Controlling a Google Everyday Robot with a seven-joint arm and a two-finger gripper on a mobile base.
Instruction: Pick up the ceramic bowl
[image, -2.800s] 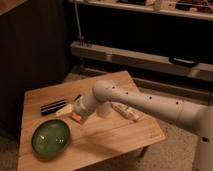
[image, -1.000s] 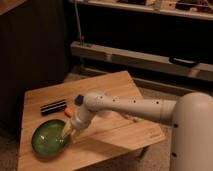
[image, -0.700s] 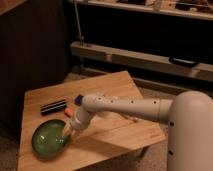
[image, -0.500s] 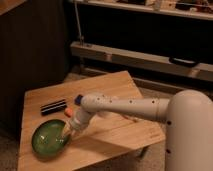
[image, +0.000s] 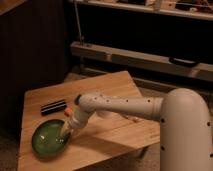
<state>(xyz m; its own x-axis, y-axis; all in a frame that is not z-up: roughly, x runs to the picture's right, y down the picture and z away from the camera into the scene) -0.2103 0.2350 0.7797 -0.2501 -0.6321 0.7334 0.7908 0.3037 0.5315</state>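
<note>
The ceramic bowl (image: 49, 139) is wide, shallow and glossy green with a darker rim. It sits on the wooden table (image: 115, 132) near its front left corner. My white arm reaches in from the right across the table. My gripper (image: 67, 131) is at the bowl's right rim, pointing down into it. The fingers' ends are hidden by the wrist and the rim.
A flat black object (image: 53, 106) lies on the table behind the bowl. A small blue-and-orange item (image: 77, 100) lies by the arm's wrist. Dark cabinets and a low shelf (image: 145, 57) stand behind the table.
The gripper came down nearly straight to the bowl's right rim. Over the last second it has hardly moved, and the bowl stays in place.
</note>
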